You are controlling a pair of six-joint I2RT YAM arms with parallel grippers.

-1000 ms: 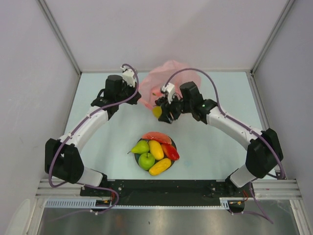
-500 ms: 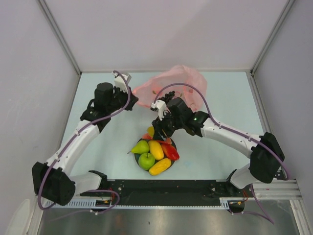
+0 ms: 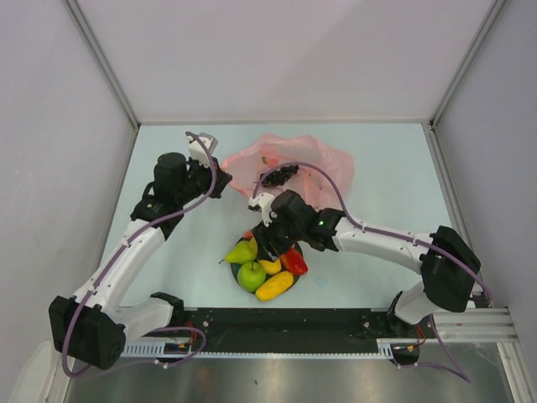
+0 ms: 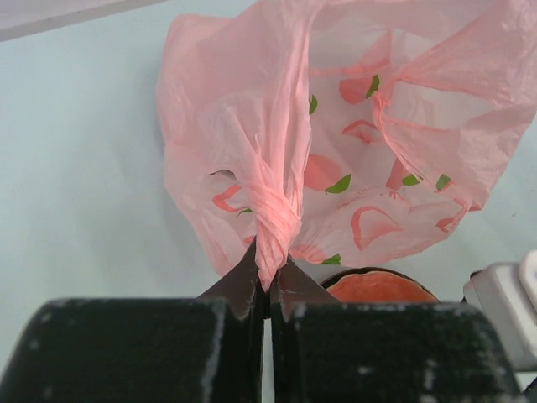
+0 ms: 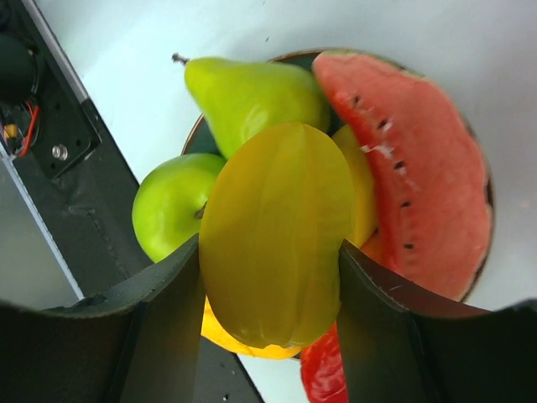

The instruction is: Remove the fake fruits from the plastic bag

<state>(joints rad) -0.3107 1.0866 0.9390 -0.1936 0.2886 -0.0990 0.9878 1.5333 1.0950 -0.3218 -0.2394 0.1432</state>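
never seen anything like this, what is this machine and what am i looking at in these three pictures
This is a robot: a left arm and a right arm bolted at the near edge of a table, each ending in a two-finger gripper. The wide picture looks down from above; the other two come from small cameras on the wrists. The left gripper is shut on a twisted bit of the pink plastic bag. The right gripper holds a yellow fruit over a dark plate, where a green pear, a green apple, a watermelon slice and other fake fruits lie.
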